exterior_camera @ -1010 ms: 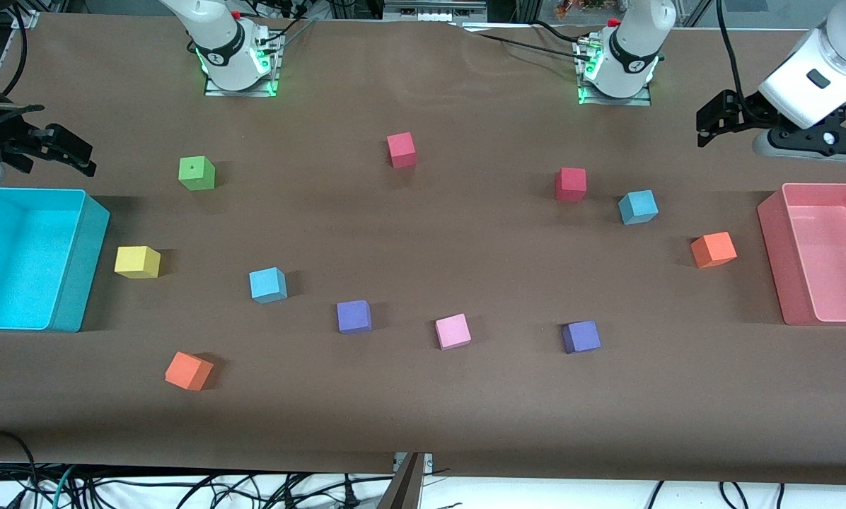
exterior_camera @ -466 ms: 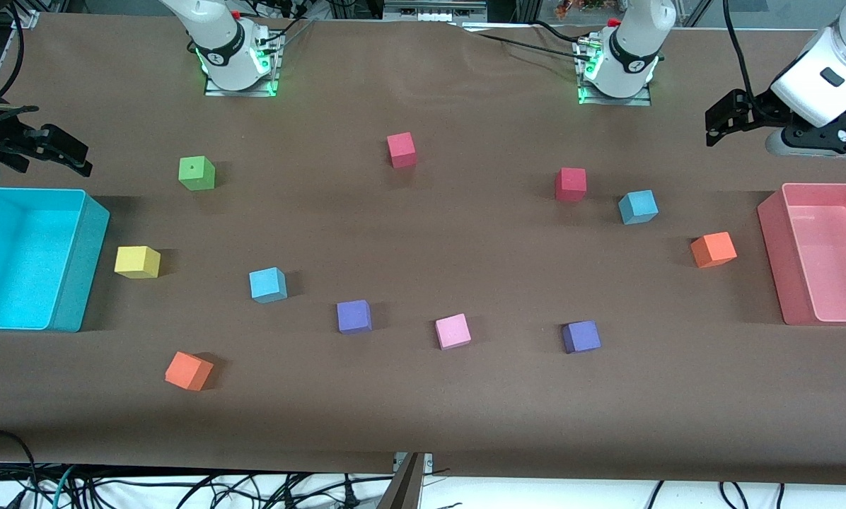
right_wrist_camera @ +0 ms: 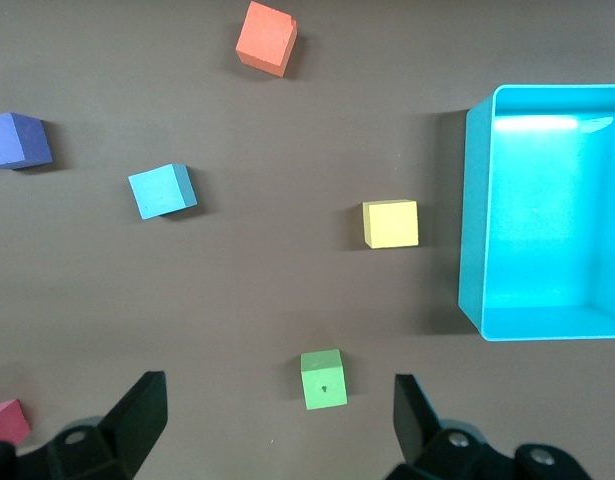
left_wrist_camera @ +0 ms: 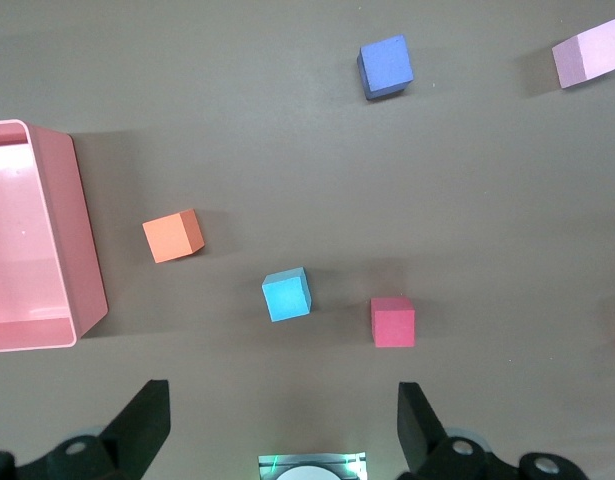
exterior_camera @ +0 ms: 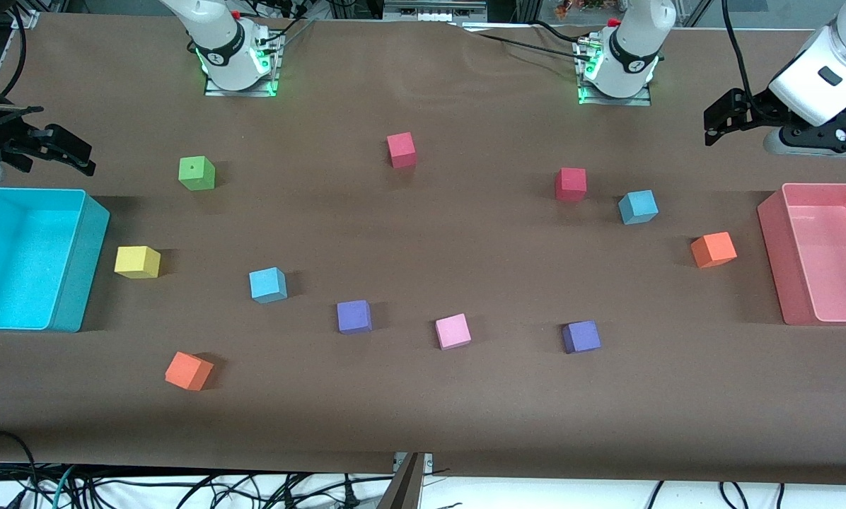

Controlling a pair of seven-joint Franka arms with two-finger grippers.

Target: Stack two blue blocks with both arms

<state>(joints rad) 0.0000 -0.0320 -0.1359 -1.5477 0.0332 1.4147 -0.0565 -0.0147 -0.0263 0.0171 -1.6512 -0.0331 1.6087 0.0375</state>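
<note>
White jointed arms (exterior_camera: 823, 63), black end effector (exterior_camera: 713, 120), black cables, green base LEDs.

Surface: brown table (exterior_camera: 423, 233), matte covering, robot bases at its upper edge in the front view.
Bins: cyan bin (exterior_camera: 76, 261) at the right arm's end; pink bin (exterior_camera: 773, 261) at the left arm's end.
Blue blocks: one blue block (exterior_camera: 267, 285) near the yellow cube (exterior_camera: 137, 261); second blue block (exterior_camera: 638, 207) just beside a red cube (exterior_camera: 571, 184). Well apart from each other.
Purple cubes: one (exterior_camera: 354, 316) near the first blue block; other (exterior_camera: 581, 336) nearer the front camera than the second blue block.
Between the purple cubes: pink cube (exterior_camera: 453, 331).
Orange cubes: one (exterior_camera: 189, 370) nearest the front camera; other (exterior_camera: 713, 249) near the pink bin.
Toward the bases: green cube (exterior_camera: 196, 173), another red cube (exterior_camera: 401, 150).
</note>
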